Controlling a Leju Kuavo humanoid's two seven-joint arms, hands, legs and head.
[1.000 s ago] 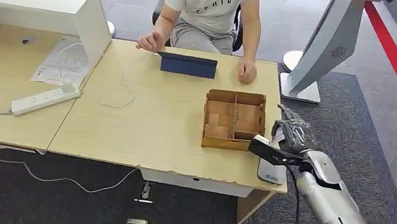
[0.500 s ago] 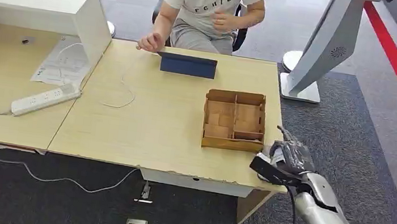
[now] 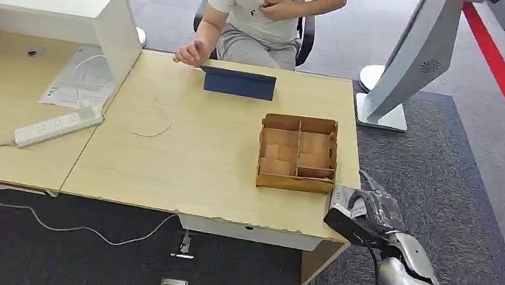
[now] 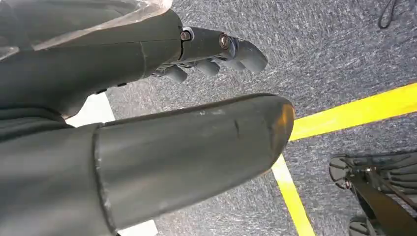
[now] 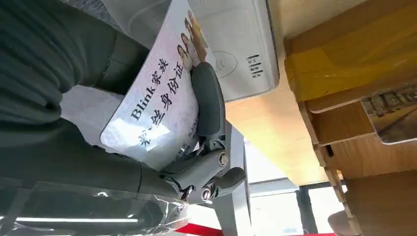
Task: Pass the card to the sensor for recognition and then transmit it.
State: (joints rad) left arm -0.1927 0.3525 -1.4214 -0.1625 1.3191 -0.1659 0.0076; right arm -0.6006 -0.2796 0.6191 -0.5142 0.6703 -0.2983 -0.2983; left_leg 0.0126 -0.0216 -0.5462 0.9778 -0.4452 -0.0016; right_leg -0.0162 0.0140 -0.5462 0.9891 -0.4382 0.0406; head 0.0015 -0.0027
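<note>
Holding the card (image 5: 157, 105) in my right robot hand (image 3: 366, 213), I have it pinched between thumb and fingers (image 5: 209, 101), printed face toward my wrist camera. It hangs just above the white sensor (image 5: 231, 49), a flat reader pad that lies on the table (image 3: 211, 159) at its near right corner, beside the box (image 3: 298, 152). From my head view the robot hand sits at that corner and covers most of the pad, so I cannot tell there whether card and pad touch; from the wrist, the card is tilted against the pad, not flat on it.

I judge the step in hand to be the read. To do it well I should flatten the card so its face runs parallel to the pad and bring it over the middle mark, close or lightly touching, then hold it steady. The grip is near one end, and the card already bows a little, so pressing down hard could bend it more or slide it out of the pinch. Better to lower gently and keep the fingers off the pad.

The person (image 3: 266, 6) sits across the table, one hand (image 3: 189, 53) resting near its far edge; the handover will need a long reach past the box.

My left robot hand (image 4: 211, 54) hangs over the carpet with fingers nearly straight and holds nothing.
</note>
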